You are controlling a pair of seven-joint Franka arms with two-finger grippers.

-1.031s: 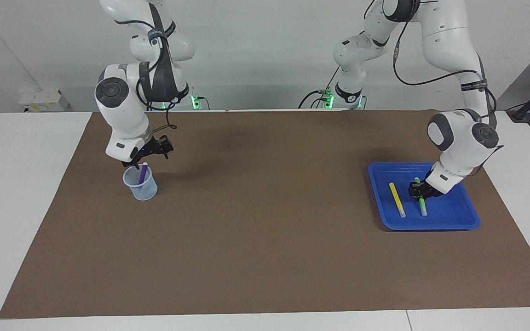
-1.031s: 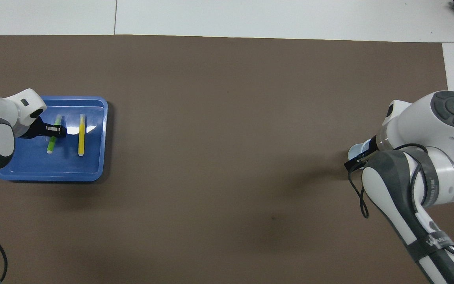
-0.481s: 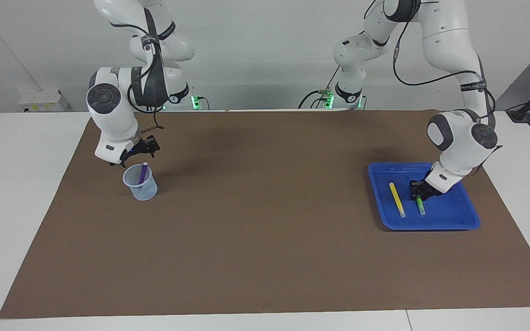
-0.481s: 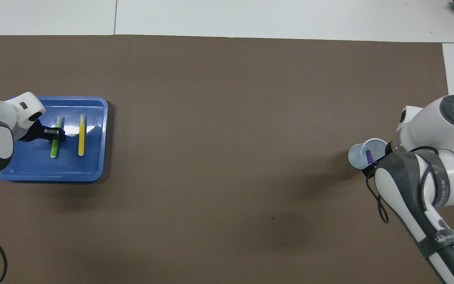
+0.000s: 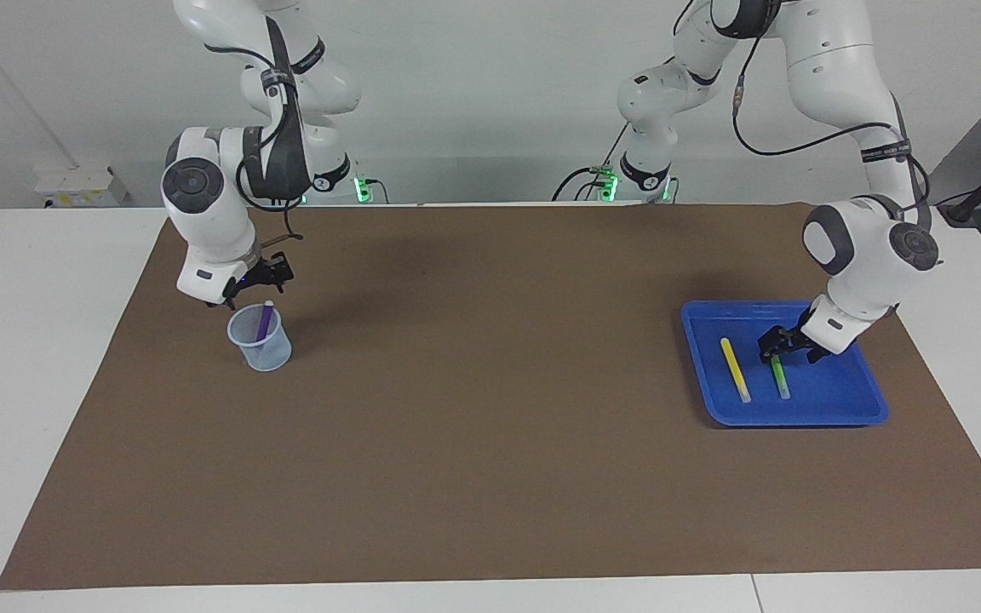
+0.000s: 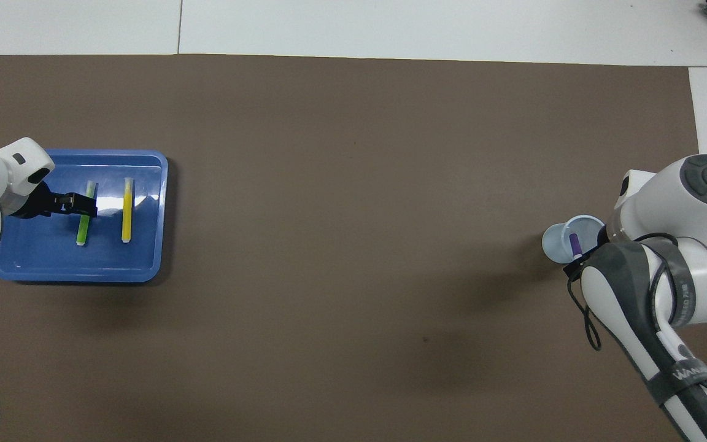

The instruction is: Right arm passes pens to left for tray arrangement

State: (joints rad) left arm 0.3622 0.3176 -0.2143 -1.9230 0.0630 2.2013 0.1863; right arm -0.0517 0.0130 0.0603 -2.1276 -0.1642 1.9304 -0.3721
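Two pens lie side by side in the blue tray (image 5: 840, 410) (image 6: 53, 270) at the left arm's end of the table: a yellow pen (image 5: 735, 370) (image 6: 126, 210) and a green pen (image 5: 779, 378) (image 6: 83, 224). My left gripper (image 5: 788, 351) (image 6: 80, 205) hovers open just above the green pen's middle, holding nothing. A purple pen (image 5: 265, 322) (image 6: 573, 243) stands tilted in the pale-blue cup (image 5: 261, 345) (image 6: 557, 242) at the right arm's end. My right gripper (image 5: 256, 291) hangs open just above the cup's rim, beside the purple pen's tip. In the overhead view the right arm hides only the cup's edge.
A brown mat (image 5: 490, 426) covers most of the white table (image 5: 31, 340). The cup and the tray stand at opposite ends of the mat, with bare mat between them.
My left gripper has opened, let go of the green pen and lifted; the pen now lies flat beside the yellow one. My right gripper shifted slightly off the cup toward the robots.
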